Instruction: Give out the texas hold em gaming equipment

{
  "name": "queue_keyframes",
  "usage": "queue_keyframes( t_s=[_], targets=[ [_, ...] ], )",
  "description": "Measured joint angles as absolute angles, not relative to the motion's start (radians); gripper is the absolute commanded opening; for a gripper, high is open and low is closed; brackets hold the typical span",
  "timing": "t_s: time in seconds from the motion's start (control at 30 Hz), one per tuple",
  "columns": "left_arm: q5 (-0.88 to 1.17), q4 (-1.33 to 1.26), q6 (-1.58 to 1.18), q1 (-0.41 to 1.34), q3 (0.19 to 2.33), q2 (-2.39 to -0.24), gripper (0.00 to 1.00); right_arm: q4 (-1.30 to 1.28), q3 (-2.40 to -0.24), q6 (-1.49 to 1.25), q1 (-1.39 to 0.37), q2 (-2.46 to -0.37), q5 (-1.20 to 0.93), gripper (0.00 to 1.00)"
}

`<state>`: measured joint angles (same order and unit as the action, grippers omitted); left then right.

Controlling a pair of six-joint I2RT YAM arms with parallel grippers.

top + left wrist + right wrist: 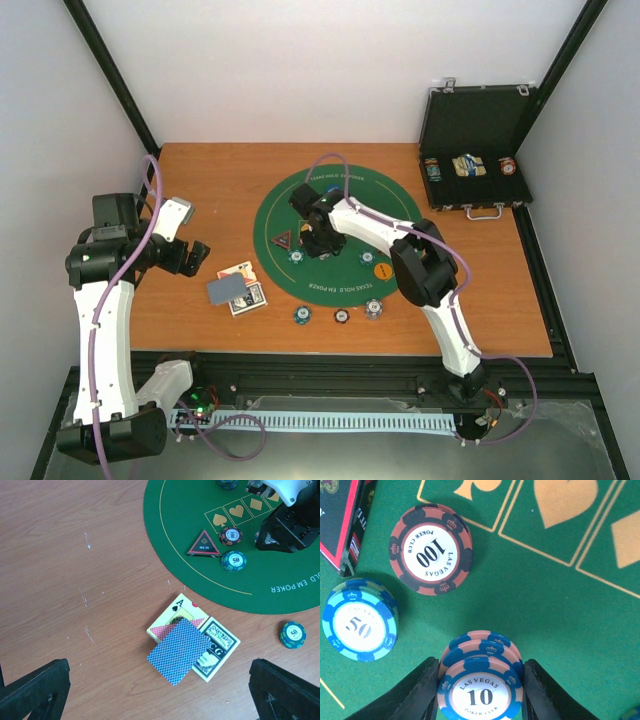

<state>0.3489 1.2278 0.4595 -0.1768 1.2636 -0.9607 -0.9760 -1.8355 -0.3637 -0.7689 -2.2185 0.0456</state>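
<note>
Right wrist: right gripper (481, 702) is clasping the pink-and-blue striped ten-value chip stack (480, 675), centred between its fingers on the round green felt mat (550, 610); left gripper (160, 695) is hanging released, farther off.

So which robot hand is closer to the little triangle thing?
The right one. The right gripper is on the green mat right beside the triangle marker, gripping a stack of 10 chips. The left gripper is off the mat, open above the cards.

Top external looks down from behind; left wrist high, right wrist close; both show the 100 chip (431, 550) ahead of the right gripper (480, 680).
</note>
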Motion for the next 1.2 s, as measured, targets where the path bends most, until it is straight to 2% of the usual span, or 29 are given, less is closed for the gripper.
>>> queue_keyframes(
  t_s=[0.33, 0.57, 1.2],
  targets=[
    [0.348, 1.227, 0.459, -0.177, 1.264, -0.967, 1.0, -0.996, -1.854, -0.363, -0.785, -2.247, 0.025, 0.26],
    [0.348, 1.227, 0.459, -0.177, 1.264, -0.967, 1.0, -1.001, -1.862, -0.37, -0.876, -2.247, 0.021, 0.26],
    [0.345, 1.227, 0.46, -0.177, 1.264, -0.968, 1.0, -1.046, -2.079, -0.387, -0.958, -2.387, -0.017, 0.26]
  ],
)
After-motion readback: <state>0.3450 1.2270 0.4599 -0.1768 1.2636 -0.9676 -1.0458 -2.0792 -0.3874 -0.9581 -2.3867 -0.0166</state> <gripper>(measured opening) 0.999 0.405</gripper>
